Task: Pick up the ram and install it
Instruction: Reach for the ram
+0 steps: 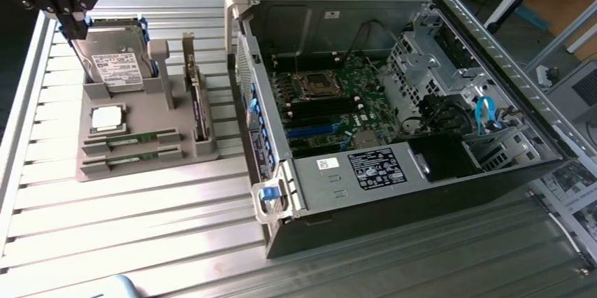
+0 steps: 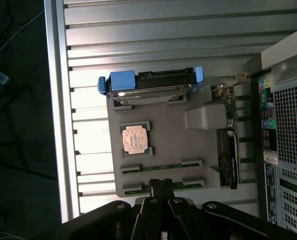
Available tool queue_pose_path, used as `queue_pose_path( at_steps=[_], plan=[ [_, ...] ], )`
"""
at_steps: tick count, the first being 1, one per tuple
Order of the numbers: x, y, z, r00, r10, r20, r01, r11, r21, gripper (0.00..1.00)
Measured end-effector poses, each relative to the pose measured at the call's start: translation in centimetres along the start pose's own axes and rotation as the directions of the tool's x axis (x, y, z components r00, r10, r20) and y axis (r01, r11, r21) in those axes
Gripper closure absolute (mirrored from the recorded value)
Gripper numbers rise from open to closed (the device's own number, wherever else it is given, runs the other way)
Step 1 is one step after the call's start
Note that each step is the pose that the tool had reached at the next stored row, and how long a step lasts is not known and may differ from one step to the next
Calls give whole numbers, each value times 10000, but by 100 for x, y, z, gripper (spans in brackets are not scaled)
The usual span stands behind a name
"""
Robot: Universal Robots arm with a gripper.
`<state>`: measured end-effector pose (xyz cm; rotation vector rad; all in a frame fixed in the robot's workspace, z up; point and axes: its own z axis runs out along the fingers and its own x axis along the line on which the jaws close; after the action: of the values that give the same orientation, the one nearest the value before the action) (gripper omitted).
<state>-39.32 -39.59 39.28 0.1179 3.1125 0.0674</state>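
The grey holder carries two ram sticks, a CPU and a hard drive. In the exterior view the gripper hangs over its 11 o'clock corner, clenched empty.

Slatted metal table, grey parts holder lying on it, open computer case beside

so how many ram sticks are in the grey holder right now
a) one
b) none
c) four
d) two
d: the holder has one ram stick and a second stick lying in side-by-side slots next to the cpu.
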Motion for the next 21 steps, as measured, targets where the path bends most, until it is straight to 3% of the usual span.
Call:
queue_pose_path(
  at_steps=[9,21],
  plan=[
    [0,-9,0,10000,0,0,0,10000,0,89],
    [-8,-101,-5,10000,1,-1,-1,10000,0,89]
  ],
)
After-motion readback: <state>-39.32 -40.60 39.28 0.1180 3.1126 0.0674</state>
